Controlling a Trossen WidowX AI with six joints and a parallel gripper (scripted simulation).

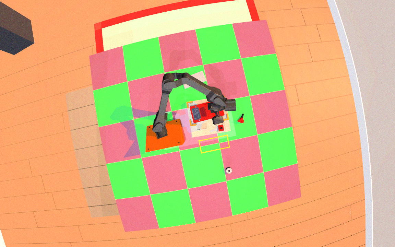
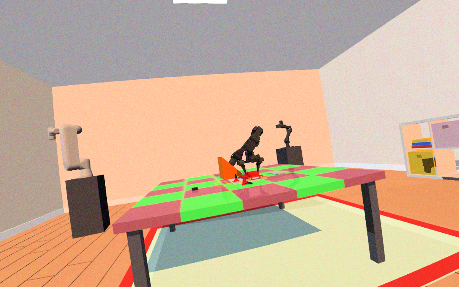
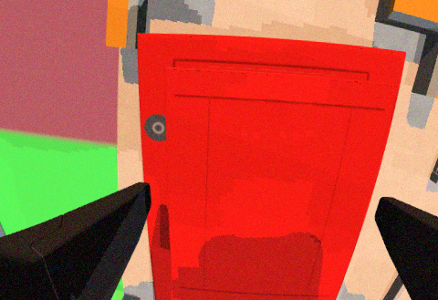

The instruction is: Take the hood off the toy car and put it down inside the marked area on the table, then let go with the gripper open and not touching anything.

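Observation:
The red toy car [image 1: 205, 112] [image 2: 253, 177] [image 3: 157, 168] sits on a beige board between orange corner brackets. A wide raised red panel [image 3: 265, 145] covers much of the car in the wrist view and looks like the hood; it is still on the car. My gripper [image 3: 265, 201] [image 2: 251, 172] is open and empty, with its fingertips apart across the car's width, low over the car. Whether a fingertip touches it cannot be told. In the top view the arm hides the fingertips and part of the car. The marked area [image 1: 215, 150] is a yellow outline beside the board, with nothing inside.
A small red block with a black knob [image 1: 220, 127] [image 2: 236, 179] stands on the board beside the car. A red part with a black handle [image 1: 241, 120] lies beyond the board. A white ring [image 1: 228, 170], a pale plate and an orange wedge [image 1: 169, 133] [image 2: 225, 170] are also on the table.

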